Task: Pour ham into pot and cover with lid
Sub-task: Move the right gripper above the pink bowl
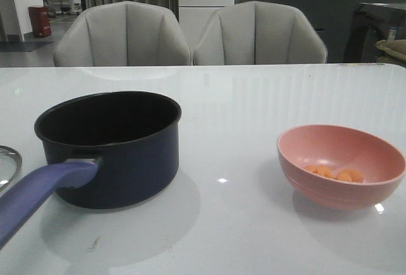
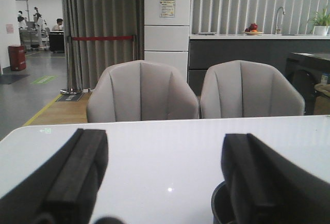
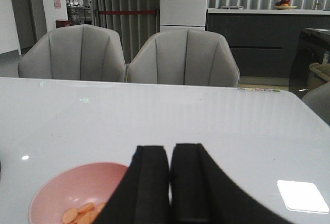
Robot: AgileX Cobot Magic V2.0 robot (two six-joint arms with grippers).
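**Ham not yet poured; both arms held back**

On the white tabletop (image 1: 254, 110) one pot (image 1: 111, 148) is seen at the robot's left, upright, its black inside bare and its long handle (image 1: 38, 192) turned toward the camera. One pink bowl (image 1: 341, 164) is set well apart at the right, and the ham (image 1: 333, 173) is held in it: a small cluster of orange pieces, three or four showing from the front, the exact count not to be told. One lid (image 1: 7, 164) is only glimpsed as a rim at the far left edge, just beside the handle.

The left tool (image 2: 165, 182) is held with its fingers spread wide and nothing between them. The right tool (image 3: 169, 182) is pressed closed on nothing, on the near side of the bowl.

Trouble is judged likely from three causes. The smooth, rounded bowl could be pushed or slipped on the glossy surface if gripped poorly at its rim. Light pieces could be scattered past the pot if the tilt is begun too far off. The handle could be knocked when the lid is fetched.
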